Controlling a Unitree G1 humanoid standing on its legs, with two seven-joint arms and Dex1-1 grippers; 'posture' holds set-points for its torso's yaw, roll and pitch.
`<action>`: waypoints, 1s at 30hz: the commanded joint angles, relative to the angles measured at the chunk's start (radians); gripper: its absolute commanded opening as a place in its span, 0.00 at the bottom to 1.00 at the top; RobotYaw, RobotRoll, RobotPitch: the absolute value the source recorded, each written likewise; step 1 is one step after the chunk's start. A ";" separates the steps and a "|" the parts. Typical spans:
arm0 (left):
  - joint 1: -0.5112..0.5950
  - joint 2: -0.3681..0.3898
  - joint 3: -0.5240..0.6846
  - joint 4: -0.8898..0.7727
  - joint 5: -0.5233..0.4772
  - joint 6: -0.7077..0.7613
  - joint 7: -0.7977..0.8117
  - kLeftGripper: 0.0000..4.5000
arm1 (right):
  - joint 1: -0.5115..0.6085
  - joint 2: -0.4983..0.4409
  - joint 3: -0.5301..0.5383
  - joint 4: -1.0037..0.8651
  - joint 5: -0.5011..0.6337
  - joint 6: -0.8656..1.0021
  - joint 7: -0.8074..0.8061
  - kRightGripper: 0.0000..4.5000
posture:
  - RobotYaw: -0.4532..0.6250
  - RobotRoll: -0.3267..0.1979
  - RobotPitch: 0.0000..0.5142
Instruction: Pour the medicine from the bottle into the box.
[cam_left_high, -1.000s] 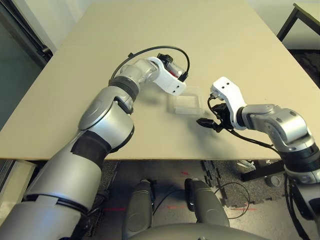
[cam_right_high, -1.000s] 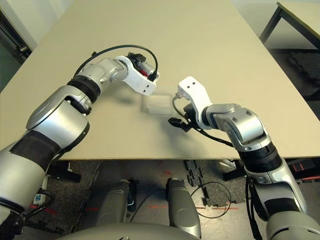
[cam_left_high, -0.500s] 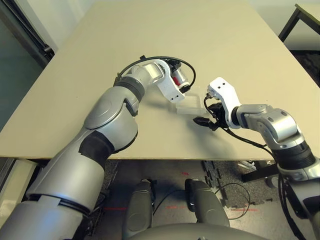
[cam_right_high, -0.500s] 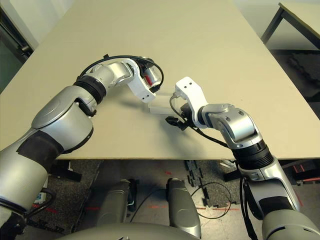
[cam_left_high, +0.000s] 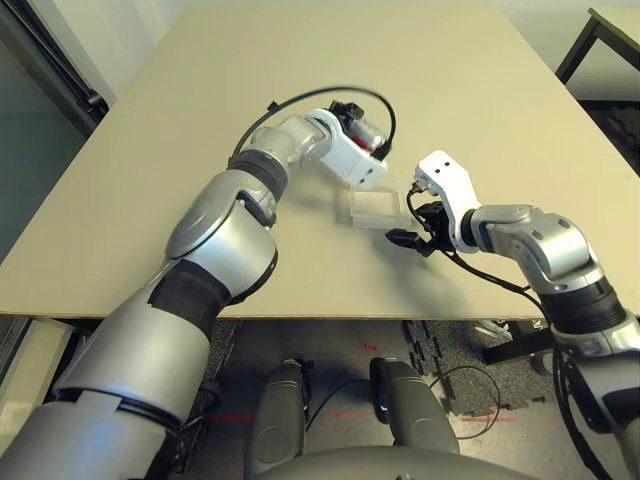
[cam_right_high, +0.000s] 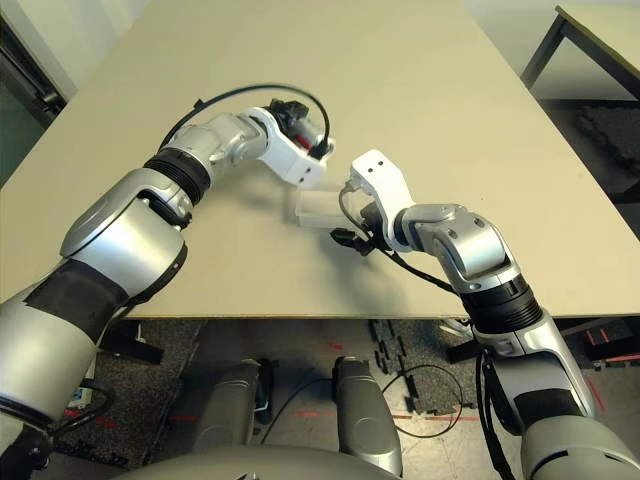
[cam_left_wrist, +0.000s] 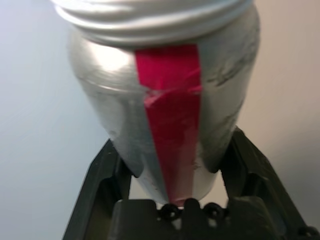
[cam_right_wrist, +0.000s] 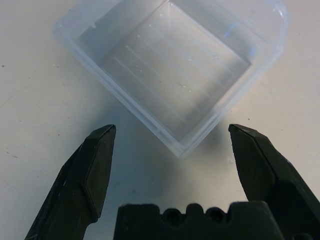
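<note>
Since the earlier frames, the left tool (cam_left_high: 365, 140) has been rolled and lifted slightly, while the right tool (cam_right_wrist: 170, 145) has shifted slightly left toward the box. The small silvery-grey cylindrical bottle with the red label strip (cam_left_wrist: 167, 107) is clenched in the left tool at about eleven o'clock of the shallow clear plastic box (cam_left_high: 373, 209), which rests on the beige table (cam_left_high: 450, 90). The right tool is spread wide, grasping nothing, its tips straddling the box's near corner. A spill beside the box could be caused by the bottle's mouth sitting off the box's centre; no pellet can be made out.

Wide bare table (cam_left_high: 430, 70) beyond and to both sides of the box (cam_left_high: 372, 208). Directly above its far-left edge, blocked by left gripper (cam_left_high: 368, 140) clamping the bottle (cam_left_wrist: 165, 110). Near-right side crowded by right gripper (cam_right_wrist: 172, 172), fingers spread, just beside one corner.
</note>
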 joint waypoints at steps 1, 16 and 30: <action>0.045 -0.007 0.211 -0.007 -0.216 0.131 -0.040 0.60 | 0.000 -0.002 0.003 0.015 -0.011 -0.015 0.012 1.00 | 0.35 0.62 0.19; 0.217 -0.027 0.595 -0.029 -0.547 0.336 0.057 0.60 | -0.010 -0.004 0.009 0.038 -0.033 -0.025 0.039 1.00 | 0.35 0.62 0.19; 0.036 0.043 -0.045 -0.015 0.047 0.025 0.046 0.60 | -0.020 -0.005 0.003 0.089 -0.064 -0.060 0.049 1.00 | 0.36 0.62 0.19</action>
